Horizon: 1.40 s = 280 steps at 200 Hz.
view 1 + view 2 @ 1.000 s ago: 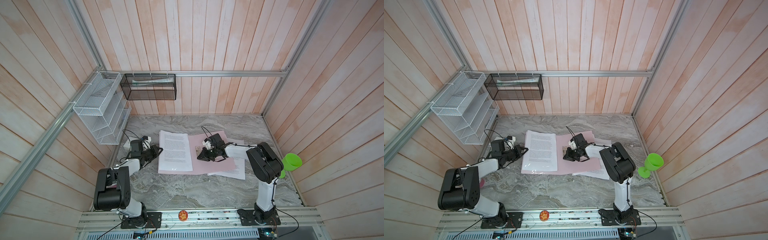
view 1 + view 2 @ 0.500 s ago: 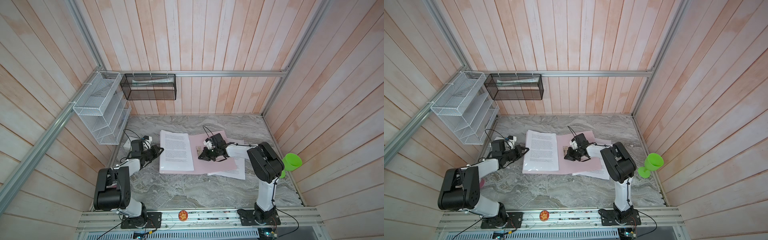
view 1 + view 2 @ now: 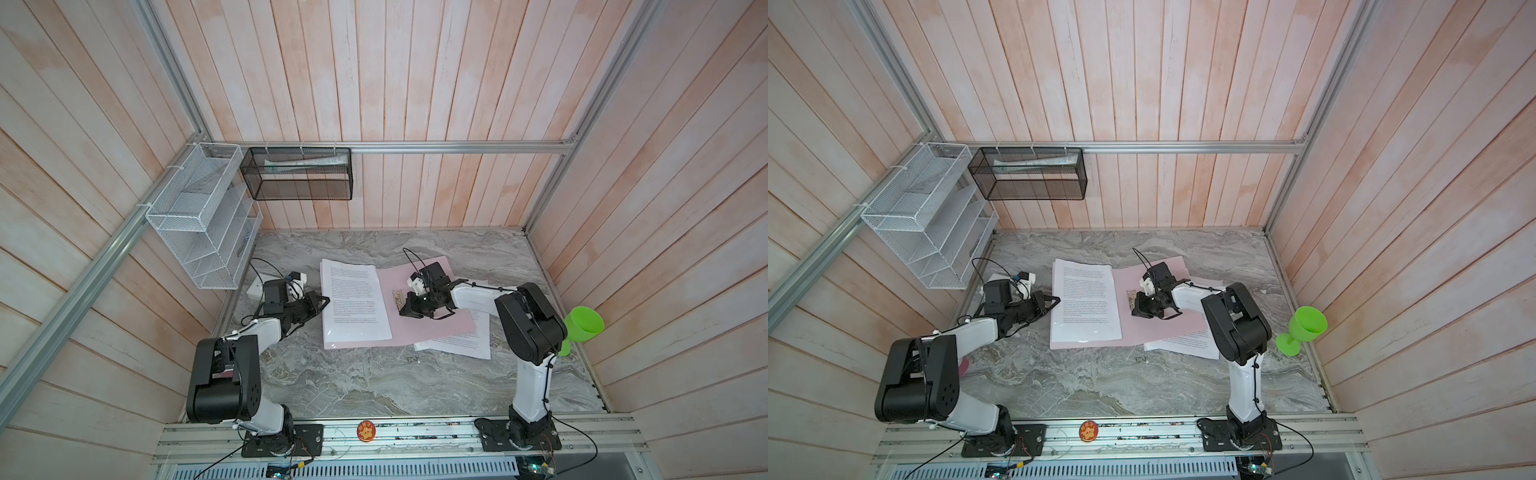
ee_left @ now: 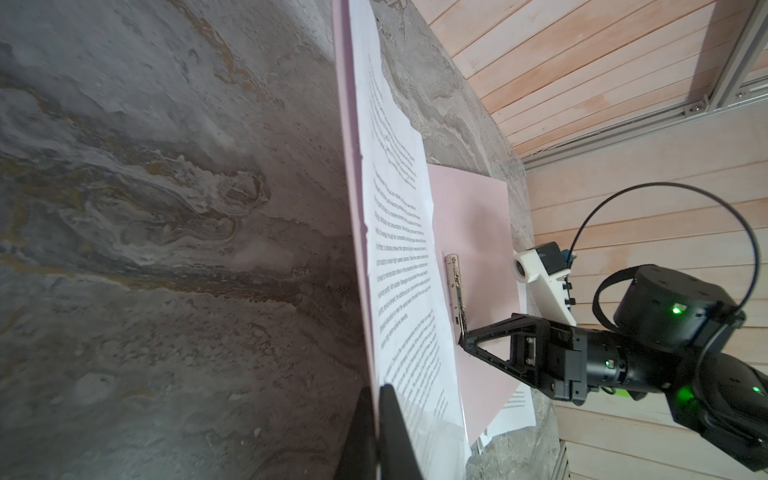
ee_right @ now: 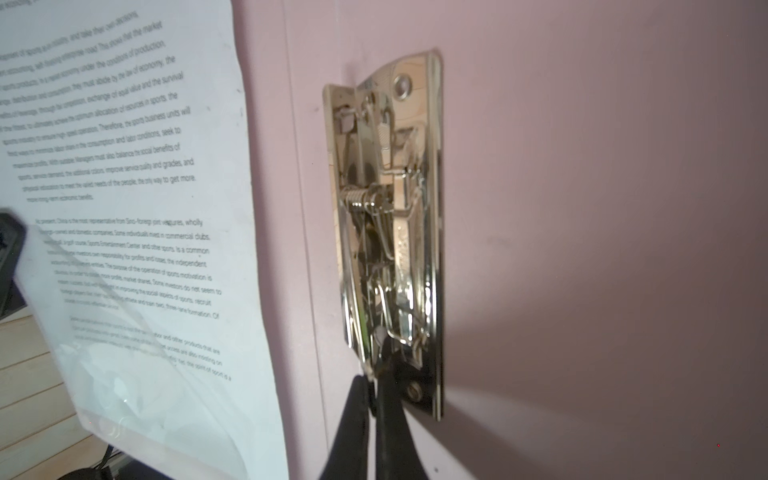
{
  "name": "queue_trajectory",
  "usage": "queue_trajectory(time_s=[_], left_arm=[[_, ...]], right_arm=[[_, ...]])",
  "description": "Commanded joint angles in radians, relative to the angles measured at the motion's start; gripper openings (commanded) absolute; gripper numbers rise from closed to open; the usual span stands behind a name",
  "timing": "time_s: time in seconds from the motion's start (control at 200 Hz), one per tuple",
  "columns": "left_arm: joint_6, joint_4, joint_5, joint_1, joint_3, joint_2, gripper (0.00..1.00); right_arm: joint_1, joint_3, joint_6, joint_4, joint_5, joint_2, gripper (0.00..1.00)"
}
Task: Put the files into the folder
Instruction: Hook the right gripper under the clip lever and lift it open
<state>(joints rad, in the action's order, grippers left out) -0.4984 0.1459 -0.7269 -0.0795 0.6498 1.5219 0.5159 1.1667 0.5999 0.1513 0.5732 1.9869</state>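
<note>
The pale pink folder [image 3: 432, 328] [image 3: 1158, 328] lies open on the marble table. The files [image 3: 353, 299] [image 3: 1086, 303], a stack of white printed sheets, rest on its left half. My left gripper [image 3: 326, 300] [image 4: 376, 390] is shut on the folder's left edge with the files on it. The silver clip [image 3: 398, 297] [image 5: 386, 232] stands raised by the spine, right of the files [image 5: 124, 208]. My right gripper [image 3: 402, 309] [image 5: 374, 376] is shut on the near end of that clip. From the left wrist the clip [image 4: 455, 286] shows edge-on beside the files [image 4: 399, 249].
A loose printed sheet [image 3: 461, 343] sticks out from under the folder's right half. A white wire mesh rack [image 3: 199, 216] hangs on the left wall and a black mesh basket [image 3: 299, 174] on the back wall. A green goblet [image 3: 582, 328] stands by the right wall.
The right gripper's jaws have closed the last bit at the clip's end. Both arms and the folder have barely shifted.
</note>
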Motion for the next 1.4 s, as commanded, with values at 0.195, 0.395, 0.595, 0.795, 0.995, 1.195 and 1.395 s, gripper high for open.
queue_trajectory(time_s=[0.195,0.395,0.595,0.795,0.995,1.195,1.395], left_arm=[[0.068,-0.045,0.035,-0.002,0.009,-0.019,0.00],[0.098,-0.079,0.072,0.000,0.021,-0.024,0.00],[0.109,-0.078,0.066,0.000,0.027,-0.026,0.00],[0.118,-0.080,0.062,-0.002,0.032,-0.036,0.00],[0.123,-0.084,0.060,-0.002,0.035,-0.031,0.00],[0.130,-0.093,0.061,-0.003,0.041,-0.023,0.00],[0.135,-0.099,0.057,-0.004,0.047,-0.014,0.00]], right_arm=[[-0.026,-0.046,0.280,-0.288,0.386,-0.009,0.00],[-0.023,-0.113,0.552,-0.594,0.500,-0.026,0.00],[-0.036,-0.076,0.416,-0.440,0.435,-0.109,0.31],[-0.084,-0.131,0.234,-0.169,0.253,-0.201,0.00],[-0.082,-0.141,0.166,-0.084,0.223,-0.159,0.00],[-0.061,-0.078,0.121,-0.025,0.238,-0.073,0.00],[-0.044,0.017,0.078,0.033,0.256,0.022,0.00]])
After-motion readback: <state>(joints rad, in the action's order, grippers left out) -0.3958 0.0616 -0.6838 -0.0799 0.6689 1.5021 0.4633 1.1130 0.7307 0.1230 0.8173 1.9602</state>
